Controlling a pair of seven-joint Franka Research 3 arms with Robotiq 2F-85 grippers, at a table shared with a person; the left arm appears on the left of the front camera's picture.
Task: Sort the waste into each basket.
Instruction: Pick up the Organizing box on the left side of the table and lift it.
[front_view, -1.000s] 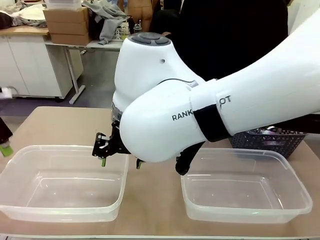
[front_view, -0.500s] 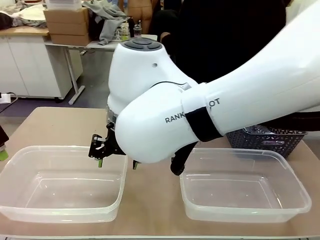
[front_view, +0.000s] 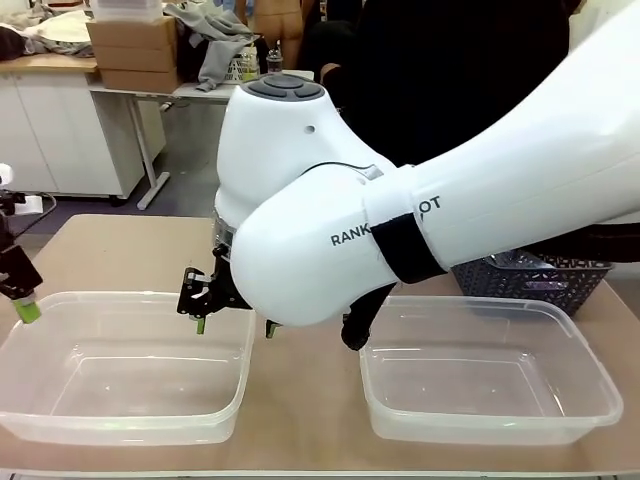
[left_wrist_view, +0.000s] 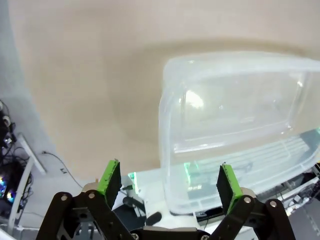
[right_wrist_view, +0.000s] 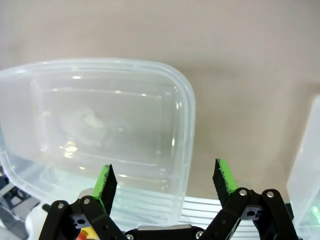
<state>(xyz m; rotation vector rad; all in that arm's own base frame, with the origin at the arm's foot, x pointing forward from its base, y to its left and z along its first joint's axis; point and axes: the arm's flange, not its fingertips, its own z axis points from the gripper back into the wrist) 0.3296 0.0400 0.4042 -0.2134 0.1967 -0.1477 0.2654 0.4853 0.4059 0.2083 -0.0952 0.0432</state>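
Fingers (left_wrist_view: 110, 177) of the black, green-padded left gripper (left_wrist_view: 168, 181) stand spread wide with nothing between them. In the left wrist view they look down past the rounded corner of the left tub (left_wrist_view: 235, 120), a large rectangular bin of clear see-through plastic with a rolled rim. In the front view this gripper sits at the far left edge of the frame, one green pad just above that tub's far left corner. The left tub (front_view: 120, 422) fills the lower left of the front view on the beige table (front_view: 300, 400), and its inside is bare.

Near the middle of the frame, the bulky white right arm (front_view: 450, 230) reaches across. The right gripper (front_view: 236, 325) hangs low over the far right rim of the left tub. Its fingers (right_wrist_view: 106, 181) are likewise parted and hold nothing; in the right wrist view they straddle the tub's rounded corner.

Lower right of the front view lies the right tub (front_view: 480, 425), a twin of the first and just as bare. Behind it, at the right edge, a dark grey lattice-walled basket (front_view: 540, 282) is half hidden by the arm, and what it holds is too hidden to tell. A person in black (front_view: 470, 80) stands at the far side.

By my reading, sorting has not begun. No can or bottle lies in either tub and neither gripper carries one, so every piece of waste is left to pick and place.
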